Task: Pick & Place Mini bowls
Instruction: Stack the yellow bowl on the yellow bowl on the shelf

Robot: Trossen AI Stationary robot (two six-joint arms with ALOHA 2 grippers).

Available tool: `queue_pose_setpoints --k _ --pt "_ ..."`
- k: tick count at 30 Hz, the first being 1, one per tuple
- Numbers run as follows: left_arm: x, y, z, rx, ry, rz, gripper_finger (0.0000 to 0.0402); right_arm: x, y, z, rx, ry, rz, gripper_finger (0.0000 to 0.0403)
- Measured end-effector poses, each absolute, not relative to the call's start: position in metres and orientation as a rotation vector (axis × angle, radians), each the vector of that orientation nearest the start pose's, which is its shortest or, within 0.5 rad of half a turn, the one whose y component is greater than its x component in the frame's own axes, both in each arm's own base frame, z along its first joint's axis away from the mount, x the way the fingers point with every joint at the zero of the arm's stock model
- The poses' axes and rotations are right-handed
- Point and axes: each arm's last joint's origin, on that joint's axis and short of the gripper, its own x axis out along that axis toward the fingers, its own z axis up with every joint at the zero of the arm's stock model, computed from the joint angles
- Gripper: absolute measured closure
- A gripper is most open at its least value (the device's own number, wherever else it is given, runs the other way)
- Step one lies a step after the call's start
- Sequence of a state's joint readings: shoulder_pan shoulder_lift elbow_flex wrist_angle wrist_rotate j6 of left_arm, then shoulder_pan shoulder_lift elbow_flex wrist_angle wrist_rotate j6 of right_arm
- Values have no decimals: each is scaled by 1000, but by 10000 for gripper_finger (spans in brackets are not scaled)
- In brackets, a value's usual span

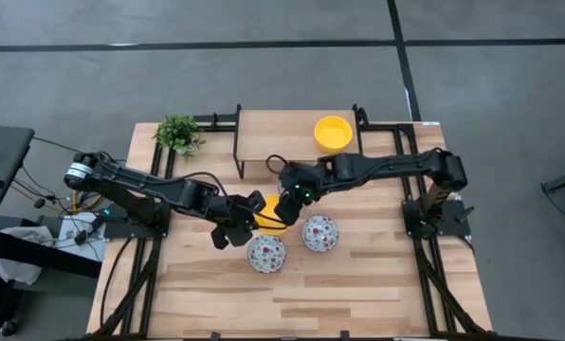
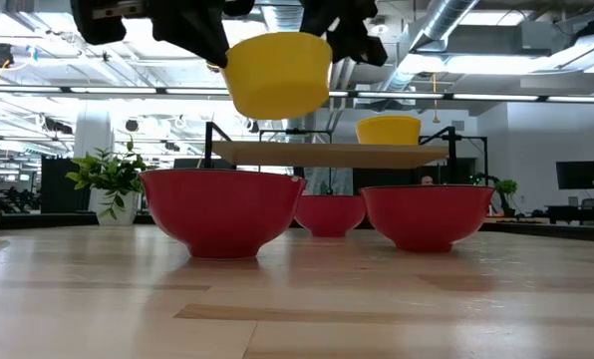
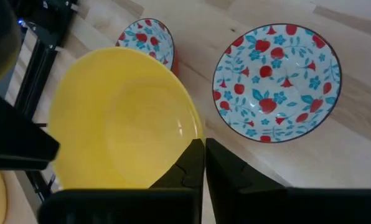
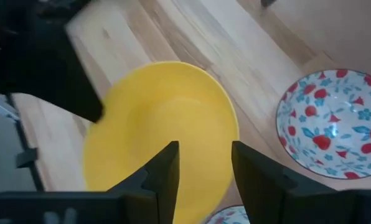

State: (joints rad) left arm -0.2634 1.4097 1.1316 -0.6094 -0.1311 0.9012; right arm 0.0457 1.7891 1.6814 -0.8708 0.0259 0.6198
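A plain yellow mini bowl [image 1: 269, 224] hangs in the air between my two grippers, above the table's middle; the low view shows it [image 2: 277, 72] lifted and slightly tilted. My left gripper [image 3: 204, 163] is shut on its rim. My right gripper [image 4: 203, 171] is open, with one finger inside and one outside the opposite rim; I cannot tell whether they touch. Two floral mini bowls [image 1: 265, 253] [image 1: 320, 233] stand on their bases on the table, near of the grippers. A second yellow bowl [image 1: 333, 133] rests on the raised wooden shelf [image 1: 282, 137]. My left gripper pinches the yellow bowl's rim [image 3: 195, 132] between its two fingers, one finger inside the bowl and one outside. It comes from the table's left. The bowl is lifted clear of the table, open side up and a little tilted [image 2: 277, 72].
A small green potted plant [image 1: 178, 134] stands at the far left corner. The low view shows a third red-sided bowl [image 2: 329, 212] farther back, between the two near ones. Bare wood lies along the near edge [image 1: 292, 308].
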Motion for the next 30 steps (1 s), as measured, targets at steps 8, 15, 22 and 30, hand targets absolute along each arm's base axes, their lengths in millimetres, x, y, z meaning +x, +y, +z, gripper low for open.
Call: queue_pose_setpoints --k 8,15,22,30 --pt "282 -72 280 1016 762 -507 392 375 13 315 502 973 -313 284" --pt "282 -72 280 1015 762 -507 392 375 12 311 489 1009 -322 284" --pt "282 -71 280 1029 772 -480 392 375 13 311 497 1007 -326 314" --pt "283 -71 282 1029 770 -431 391 375 12 311 527 1007 -335 397"
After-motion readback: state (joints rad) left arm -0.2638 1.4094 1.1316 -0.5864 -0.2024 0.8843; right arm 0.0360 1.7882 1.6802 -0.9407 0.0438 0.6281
